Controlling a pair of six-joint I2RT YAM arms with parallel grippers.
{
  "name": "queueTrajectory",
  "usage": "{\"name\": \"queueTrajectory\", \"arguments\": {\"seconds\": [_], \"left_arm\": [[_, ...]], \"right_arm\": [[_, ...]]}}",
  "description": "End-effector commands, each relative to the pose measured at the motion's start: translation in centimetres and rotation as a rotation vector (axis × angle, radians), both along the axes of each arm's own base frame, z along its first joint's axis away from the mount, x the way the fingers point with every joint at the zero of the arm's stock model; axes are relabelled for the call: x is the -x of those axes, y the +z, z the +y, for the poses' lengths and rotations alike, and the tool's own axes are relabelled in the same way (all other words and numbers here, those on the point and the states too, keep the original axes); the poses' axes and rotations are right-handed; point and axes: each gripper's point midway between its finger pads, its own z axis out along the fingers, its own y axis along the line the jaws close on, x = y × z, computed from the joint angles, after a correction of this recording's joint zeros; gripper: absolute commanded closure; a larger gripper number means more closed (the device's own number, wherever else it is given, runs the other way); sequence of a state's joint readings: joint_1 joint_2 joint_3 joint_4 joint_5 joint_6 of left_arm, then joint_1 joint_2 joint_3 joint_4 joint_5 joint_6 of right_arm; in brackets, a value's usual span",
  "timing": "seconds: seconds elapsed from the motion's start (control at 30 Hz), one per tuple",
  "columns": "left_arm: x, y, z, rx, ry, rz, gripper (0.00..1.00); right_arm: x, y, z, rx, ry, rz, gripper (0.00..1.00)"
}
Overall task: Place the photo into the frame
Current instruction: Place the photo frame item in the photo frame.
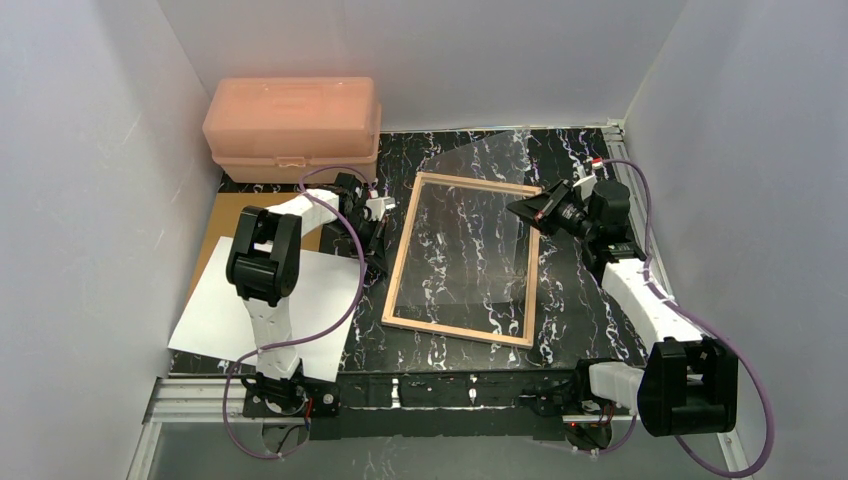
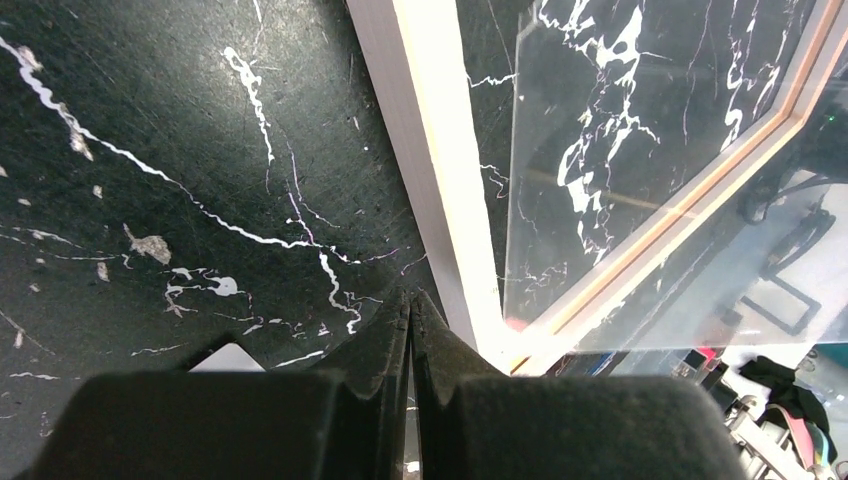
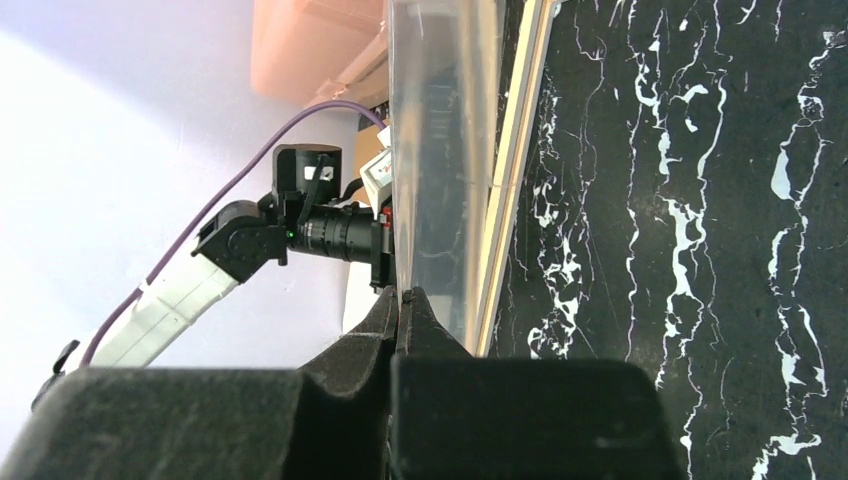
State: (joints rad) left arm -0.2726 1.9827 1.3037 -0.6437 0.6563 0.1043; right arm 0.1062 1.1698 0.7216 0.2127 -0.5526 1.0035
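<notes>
Plain white walls [image 1: 80, 150] are seen on three sides of a black, white-veined desk [image 1: 590, 300]. At its centre a large rectangular picture frame [image 1: 455, 331] is laid with its light tan wood back up. A thin clear pane [image 1: 470, 230] is tilted above it, with the far edge raised past the frame's far rail. The outline of the clear pane is hard to trace against the marble.

The right gripper [image 3: 403, 293] is at the frame's far right corner, and its jaws are pressed together on the edge of the clear pane. From the right wrist the pane is seen almost edge-on, so little of its face can be read. The left gripper [image 2: 410, 300] is just beside the frame's left rail, with its jaws fully together and nothing between them. Whether their tips touch the desk cannot be told.

The photo [image 1: 215, 320], a large rectangular sheet with its plain white back up, is laid at the near left, well apart from the frame. Its printed side is hidden and its middle is covered by the left arm. A flat brown backing board [image 1: 225, 215] is mostly hidden beneath the photo and the arm. A pink plastic box [image 1: 290, 125] with a latched lid is placed at the far left against the wall.
</notes>
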Motion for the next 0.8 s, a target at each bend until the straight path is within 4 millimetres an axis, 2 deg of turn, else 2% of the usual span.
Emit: {"name": "queueTrajectory", "arguments": {"seconds": [0.0,0.17,0.77], "left_arm": [[0.4,0.7,-0.5,0.030,-0.012,0.005,1.00],[0.4,0.8,-0.4,0.028,-0.013,0.002,1.00],[0.4,0.9,-0.5,0.037,-0.014,0.003,1.00]], "right_arm": [[0.2,2.1,0.3,-0.042,0.003,-0.066,0.99],[0.3,2.2,0.4,-0.036,0.013,-0.073,0.99],[1.3,-1.0,0.2,-0.006,0.026,-0.013,0.99]]}}
